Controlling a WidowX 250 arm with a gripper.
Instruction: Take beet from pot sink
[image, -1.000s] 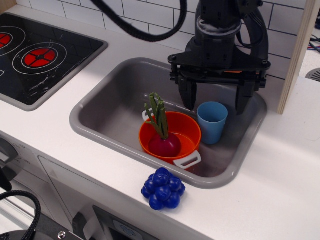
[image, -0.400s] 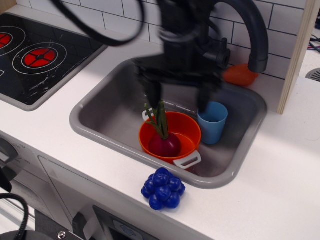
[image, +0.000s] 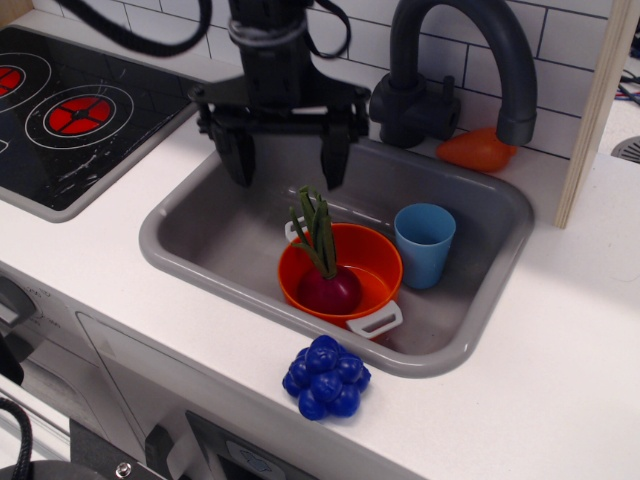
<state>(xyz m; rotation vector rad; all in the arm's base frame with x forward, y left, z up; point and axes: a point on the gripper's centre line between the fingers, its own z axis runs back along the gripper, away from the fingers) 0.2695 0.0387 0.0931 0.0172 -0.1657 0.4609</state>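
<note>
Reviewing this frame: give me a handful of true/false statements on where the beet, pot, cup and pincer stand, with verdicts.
1. The beet sits inside the pot. True.
2. The pincer is shut on the beet's stalks. False: its fingers are spread and hold nothing, up and to the left of the stalks.
3. The light blue cup stands upright in the sink, right of the pot. True.
4. The blue berry cluster lies in the sink. False: it lies on the white counter in front of the sink's near rim.
5. The orange teardrop toy is inside the pot. False: it rests at the sink's back edge, under the faucet spout.
</note>
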